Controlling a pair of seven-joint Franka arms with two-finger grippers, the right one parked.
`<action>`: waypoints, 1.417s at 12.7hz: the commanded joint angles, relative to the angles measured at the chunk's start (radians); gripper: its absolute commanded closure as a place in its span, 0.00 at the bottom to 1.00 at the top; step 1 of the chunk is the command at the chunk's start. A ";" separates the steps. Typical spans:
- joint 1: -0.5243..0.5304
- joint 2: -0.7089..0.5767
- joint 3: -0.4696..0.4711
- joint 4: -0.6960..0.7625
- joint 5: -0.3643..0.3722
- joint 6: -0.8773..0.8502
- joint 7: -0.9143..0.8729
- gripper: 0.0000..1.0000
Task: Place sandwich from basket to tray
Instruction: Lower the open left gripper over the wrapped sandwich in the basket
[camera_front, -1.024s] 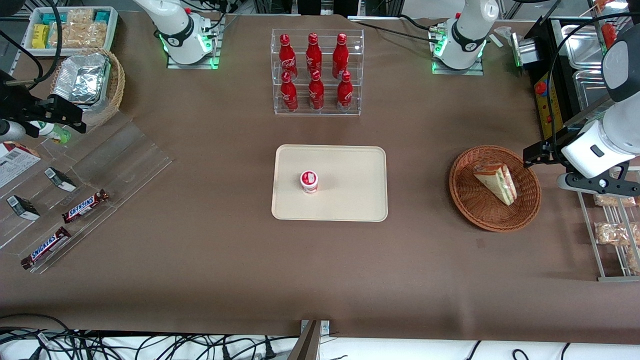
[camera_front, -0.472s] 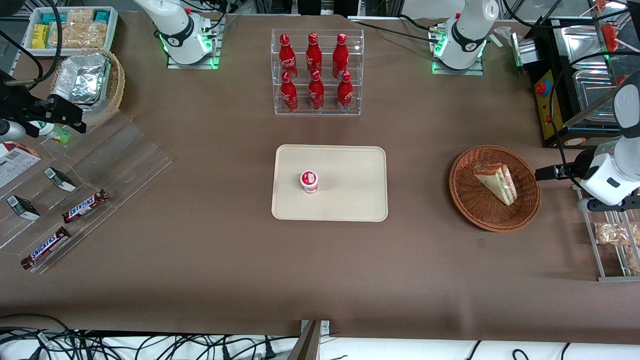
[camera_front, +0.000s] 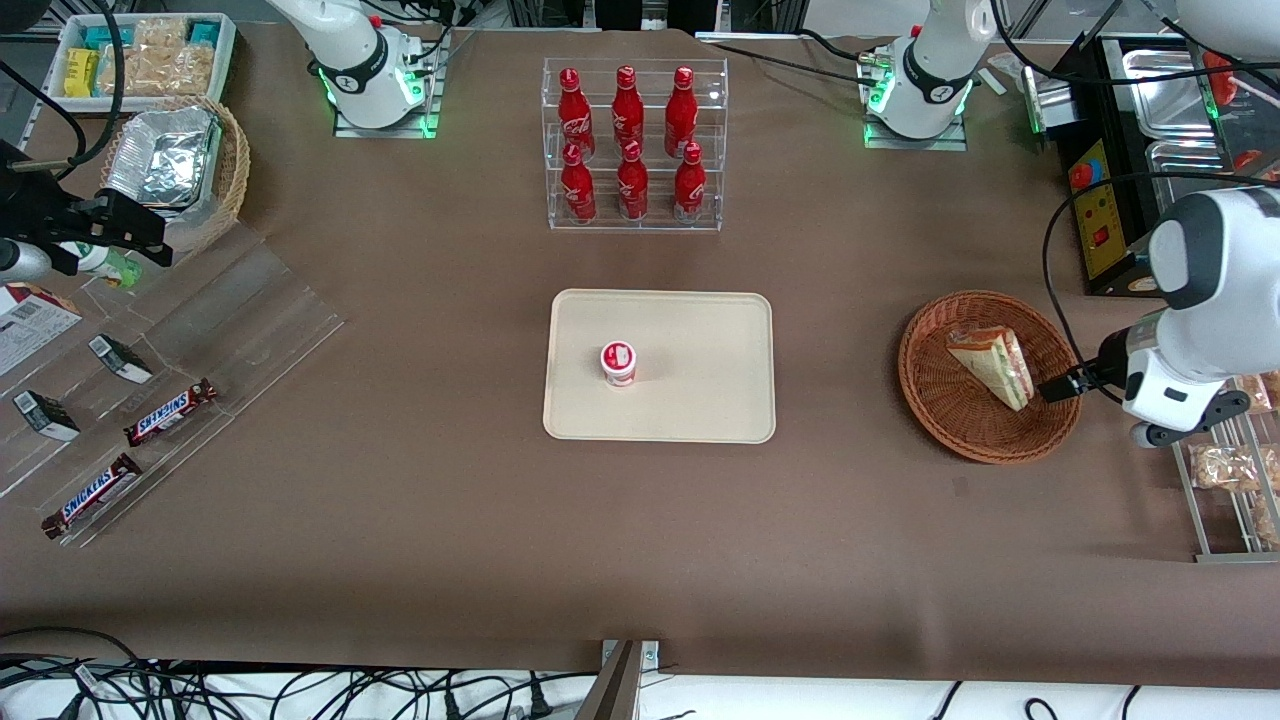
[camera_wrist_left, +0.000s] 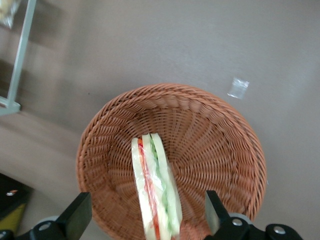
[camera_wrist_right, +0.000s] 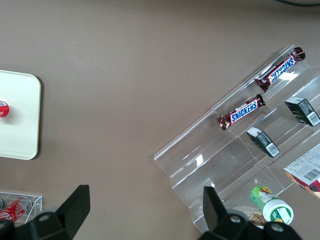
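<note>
Wicker basket (camera_front: 990, 376) cradles the wrapped sandwich (camera_front: 993, 365), tilted on its side; gripper (camera_wrist_left: 145, 220) hovers above it, jaws spread wide; slick wrap could slip during pinching, missing the tray (camera_front: 690, 330).

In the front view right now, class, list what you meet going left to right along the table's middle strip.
Chocolate bars → tray with a small cup on it → basket → sandwich in it → open claw at the basket's rim.

sandwich (camera_front: 992, 364) in basket (camera_front: 950, 420), gripper (camera_front: 1052, 391) just above its rim, fingers (camera_wrist_left: 77, 216) apart
</note>
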 joint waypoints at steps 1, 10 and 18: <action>0.002 -0.075 -0.005 -0.169 0.055 0.127 -0.084 0.00; -0.013 -0.098 -0.039 -0.389 0.057 0.345 -0.277 0.00; -0.010 -0.080 -0.042 -0.404 0.156 0.344 -0.357 0.00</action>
